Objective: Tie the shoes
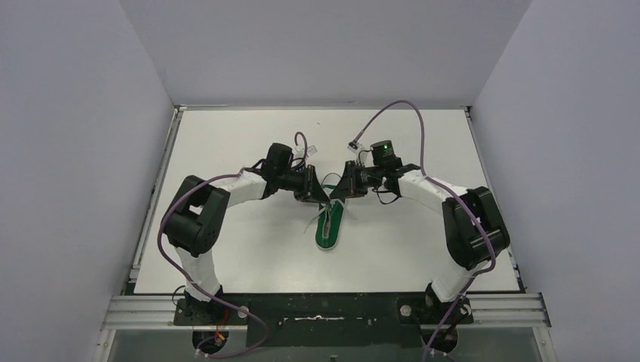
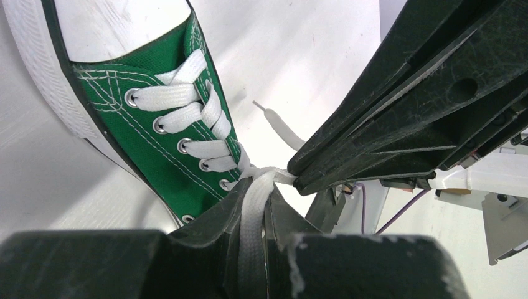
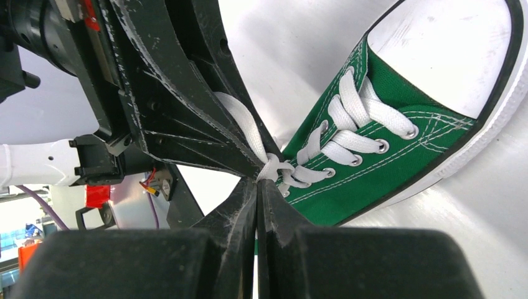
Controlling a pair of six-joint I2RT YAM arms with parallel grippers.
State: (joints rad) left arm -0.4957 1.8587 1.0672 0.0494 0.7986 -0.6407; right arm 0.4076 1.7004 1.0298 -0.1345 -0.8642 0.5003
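While the small green canvas low-top sneaker (image 2: 146,149) is being supported by the white table (image 1: 226,256), about midway between the two arms, both grippers are being held tip to tip over the upper end of its lacing. The left gripper (image 2: 252,190) is being held almost closed. Its black fingers (image 2: 215,215) are being clamped on a flat white lace (image 2: 254,208), which is being led in from the crossing at the last eyelets. The right gripper (image 3: 256,184) is being squeezed almost together, with only a slight gap being left between its fingers (image 3: 227,215). A short strand of the lace seems to be nipped at the very tips, though the pinch is too small to be made out surely. A loose lace end (image 2: 277,124) is being trailed across the table beyond them. Inside the shoe's opening a pale insole (image 1: 330,230) is being shown from overhead. The toe is being shown there just beyond the grippers, and the heel is being hidden behind the fingers in both wrist views.
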